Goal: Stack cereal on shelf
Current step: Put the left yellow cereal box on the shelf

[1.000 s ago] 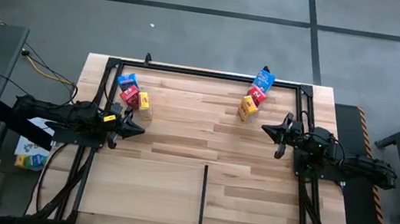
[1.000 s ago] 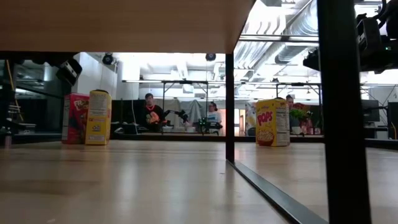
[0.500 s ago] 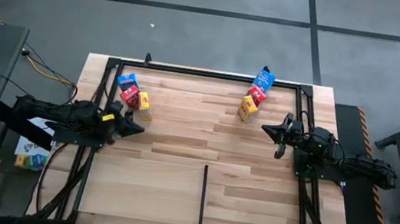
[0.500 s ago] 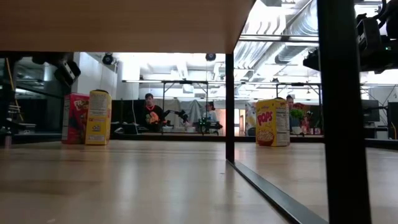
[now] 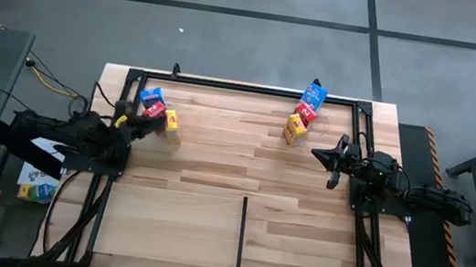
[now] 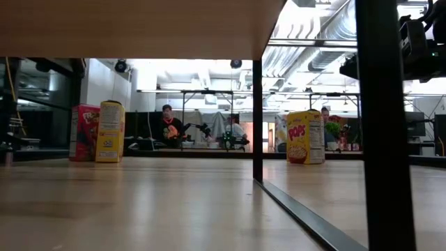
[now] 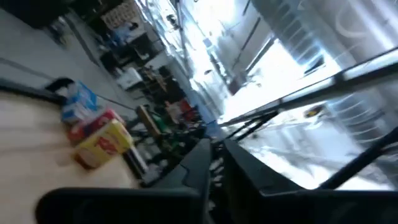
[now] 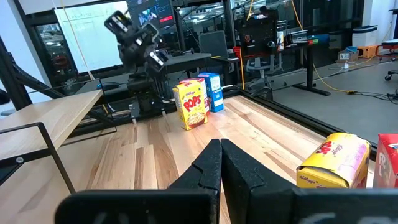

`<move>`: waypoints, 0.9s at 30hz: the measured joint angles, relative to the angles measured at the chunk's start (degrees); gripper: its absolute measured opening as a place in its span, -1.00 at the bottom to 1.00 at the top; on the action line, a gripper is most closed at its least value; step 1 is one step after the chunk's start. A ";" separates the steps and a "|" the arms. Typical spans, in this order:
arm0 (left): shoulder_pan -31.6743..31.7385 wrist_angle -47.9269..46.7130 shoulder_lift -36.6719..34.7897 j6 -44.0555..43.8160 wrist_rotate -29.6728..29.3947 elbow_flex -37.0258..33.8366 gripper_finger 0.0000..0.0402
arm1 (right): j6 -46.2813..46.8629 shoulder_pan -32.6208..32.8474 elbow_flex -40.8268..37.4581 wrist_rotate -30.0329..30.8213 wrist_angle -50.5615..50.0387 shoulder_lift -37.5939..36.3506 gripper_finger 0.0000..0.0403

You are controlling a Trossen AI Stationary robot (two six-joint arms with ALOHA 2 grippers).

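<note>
While neither arm holds anything, the left fingers [image 5: 125, 121], slightly open, hover just beside one cereal [image 5: 158, 114] cluster, probably lining up a grasp; the right fingers [image 5: 334, 159], closed, wait near the other cluster [image 5: 303, 113].

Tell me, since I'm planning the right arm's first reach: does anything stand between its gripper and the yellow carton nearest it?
Nothing visible does. In the high view only bare table lies between the right gripper and the yellow carton; the red carton and blue carton sit beyond it.
</note>
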 joint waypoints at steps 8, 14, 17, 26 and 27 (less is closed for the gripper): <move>0.74 -16.15 19.32 6.26 -1.73 22.13 -0.03 | -0.01 0.01 0.01 0.01 0.00 0.00 -1.00; 4.42 -47.47 33.29 5.45 -2.37 38.08 0.23 | 0.01 0.00 -0.01 0.00 -0.01 0.00 -1.00; 5.71 -57.08 37.71 -1.30 0.78 41.21 0.28 | -0.01 0.02 -0.01 -0.01 -0.02 0.00 -1.00; 13.04 -65.44 42.58 -12.70 3.46 44.90 0.27 | -0.01 0.01 0.00 0.00 0.00 -0.01 -1.00; 13.98 -67.50 43.19 -14.41 3.47 44.97 0.27 | 0.00 0.01 0.00 0.00 0.00 -0.02 -1.00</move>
